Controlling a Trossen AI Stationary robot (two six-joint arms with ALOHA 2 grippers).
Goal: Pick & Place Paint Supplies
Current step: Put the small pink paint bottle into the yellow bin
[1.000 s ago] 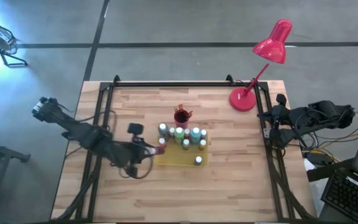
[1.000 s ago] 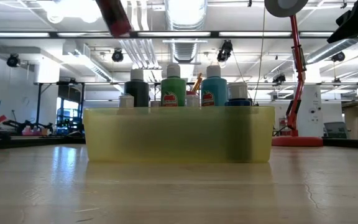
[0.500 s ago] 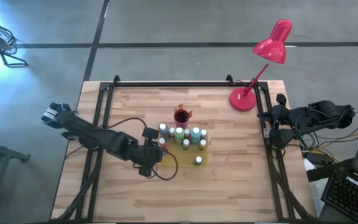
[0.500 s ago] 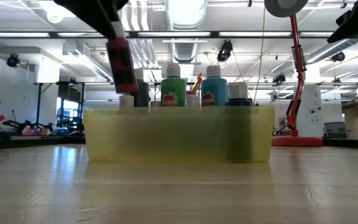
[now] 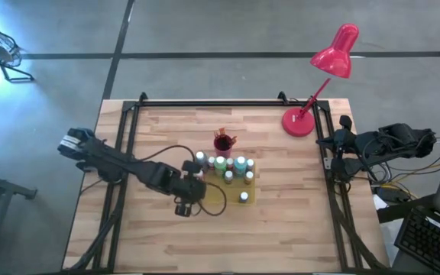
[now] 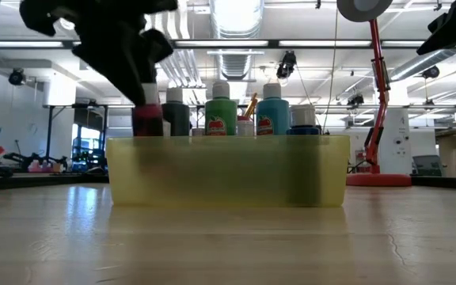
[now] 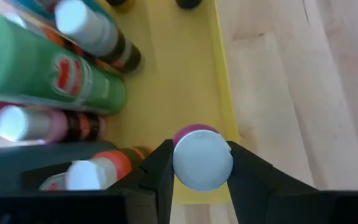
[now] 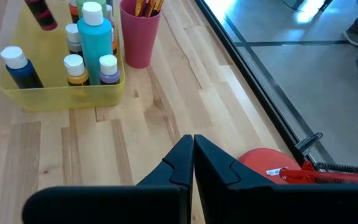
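I am lowering a magenta bottle (image 7: 202, 157) into the yellow tray (image 7: 166, 106), because the tray is where the paint supplies are being gathered and there is a bare patch of tray floor just ahead of the claw. The left claw (image 7: 201, 165) is gripping the bottle by its sides, jaws about a third open and pressed against it, with the white cap facing up at the wrist camera. The bottle is hanging upright inside the tray's near edge, apparently not yet set down. Just beyond the claw, other bottles are crowding the tray: a green one (image 7: 55, 71), a pink one (image 7: 36, 123) and an orange one (image 7: 101, 171) beside the gripped bottle. The left arm is reaching across the table from its left side, elbow bent, wrist slanting down over the tray (image 5: 212, 195). The right claw (image 8: 192, 155) is waiting, fully closed and empty, far off at the table's right edge near the red lamp (image 5: 334, 53).
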